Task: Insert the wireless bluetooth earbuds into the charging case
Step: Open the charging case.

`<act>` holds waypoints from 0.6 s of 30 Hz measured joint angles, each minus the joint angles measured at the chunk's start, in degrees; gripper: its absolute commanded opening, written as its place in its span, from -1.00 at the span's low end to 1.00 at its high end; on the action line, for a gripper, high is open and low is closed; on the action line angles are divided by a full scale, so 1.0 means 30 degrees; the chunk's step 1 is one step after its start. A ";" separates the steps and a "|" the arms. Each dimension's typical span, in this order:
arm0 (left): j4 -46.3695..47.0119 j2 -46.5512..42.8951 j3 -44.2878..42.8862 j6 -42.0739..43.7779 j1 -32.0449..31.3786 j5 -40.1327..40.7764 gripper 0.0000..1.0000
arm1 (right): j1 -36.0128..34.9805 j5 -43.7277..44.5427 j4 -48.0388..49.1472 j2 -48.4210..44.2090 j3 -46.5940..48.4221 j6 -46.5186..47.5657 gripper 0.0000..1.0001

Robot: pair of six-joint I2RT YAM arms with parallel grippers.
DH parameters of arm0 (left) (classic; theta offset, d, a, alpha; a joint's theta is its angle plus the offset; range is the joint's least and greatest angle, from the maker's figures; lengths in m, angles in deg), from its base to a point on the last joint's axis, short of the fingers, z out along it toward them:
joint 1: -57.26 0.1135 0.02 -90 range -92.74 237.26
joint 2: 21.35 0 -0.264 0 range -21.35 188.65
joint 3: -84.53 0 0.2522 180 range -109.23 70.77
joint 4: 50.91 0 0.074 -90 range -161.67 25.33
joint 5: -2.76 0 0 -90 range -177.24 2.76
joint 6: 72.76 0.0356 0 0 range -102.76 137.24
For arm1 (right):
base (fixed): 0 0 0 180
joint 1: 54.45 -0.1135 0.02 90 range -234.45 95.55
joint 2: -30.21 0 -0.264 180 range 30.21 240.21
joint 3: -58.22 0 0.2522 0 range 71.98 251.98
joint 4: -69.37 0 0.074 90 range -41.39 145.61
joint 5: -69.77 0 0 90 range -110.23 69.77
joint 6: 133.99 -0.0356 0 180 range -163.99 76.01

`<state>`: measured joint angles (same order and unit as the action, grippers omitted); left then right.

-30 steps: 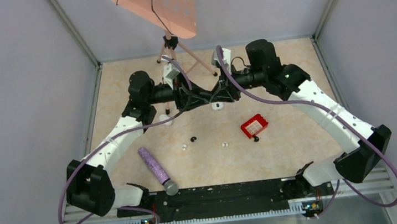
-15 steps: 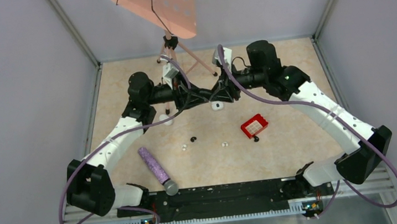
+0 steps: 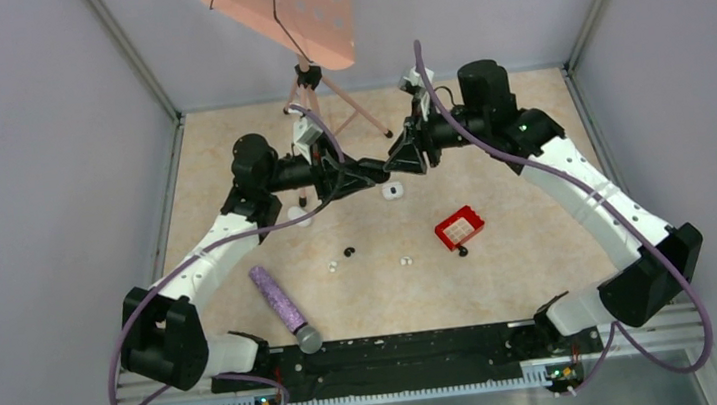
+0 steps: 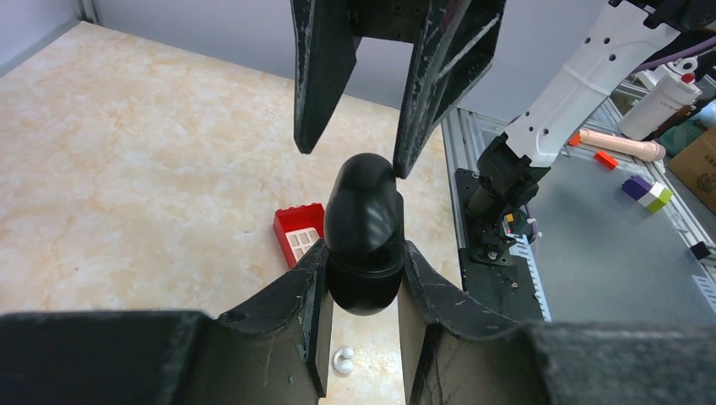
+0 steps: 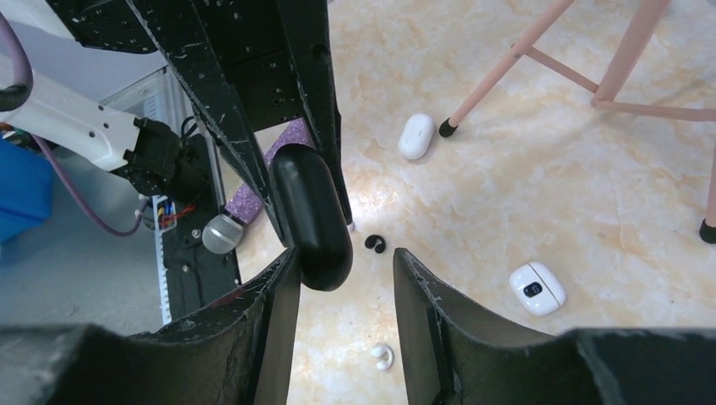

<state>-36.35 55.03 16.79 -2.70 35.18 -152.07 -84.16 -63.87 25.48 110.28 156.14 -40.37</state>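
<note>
Top view, centre: the two arms stand tip to tip over the beige marbled bench (image 3: 503, 278). Neither grip can be read at that size.

Left wrist view settles one. The left pincer (image 4: 363, 253) is clamped tight on a glossy black oval pod (image 4: 363, 211), at mid-frame.

The right pincer (image 4: 353, 153) shows at the top of that frame, jaws parted and straddling the pod's far end (one finger seems to touch it, the other stands off). It grips nothing.

Only the right wrist view gives the small glossy white charging case (image 5: 537, 288) up close. It lies at lower right on the bench, dark spot up, well apart from the pod.

Same view:
- A tiny black earbud (image 5: 374, 244) lies loose on the bench at mid-frame.
- A tiny white earbud (image 5: 384, 356) lies loose near the bottom edge.

Of the wrist views, only the left shows the red square basket (image 4: 300, 236), left of the pod.
</note>
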 measured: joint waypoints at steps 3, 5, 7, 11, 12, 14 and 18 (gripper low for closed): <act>0.0022 0.0000 0.0073 0.0000 0.0000 -0.0058 -1.00 | 0.0189 0.0022 0.0197 0.0000 0.0073 -0.0248 -0.14; 0.0051 0.0000 0.0073 0.0000 0.0000 -0.0109 -1.00 | 0.0248 0.0291 0.0328 0.0000 0.0095 -0.0321 -0.14; 0.0160 0.0000 0.0073 -0.0007 -0.0007 -0.0197 -1.00 | 0.0255 0.0823 0.0459 0.0022 0.0095 -0.0379 -0.14; 0.0379 0.0007 0.0087 -0.0022 0.0000 -0.0138 -1.00 | 0.0291 0.1297 0.0466 0.0168 0.0102 -0.0430 -0.14; 0.0415 0.0007 0.0109 -0.0022 0.0000 -0.0058 -1.00 | 0.0313 0.1297 0.0459 0.0189 0.0124 -0.0430 -0.14; 0.0517 0.0007 0.0197 -0.0036 0.0000 0.0146 -1.00 | 0.0393 0.1290 0.0313 0.0233 0.0291 -0.0437 -0.12; 0.0568 0.0000 0.0510 -0.0364 0.0160 0.0597 -1.00 | 0.1064 0.1326 -0.0364 0.0233 0.1297 -0.0357 -0.05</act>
<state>-34.65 55.03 18.32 -3.79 35.66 -150.28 -80.97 -59.89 24.39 110.98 160.03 -41.44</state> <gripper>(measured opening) 0.344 0.451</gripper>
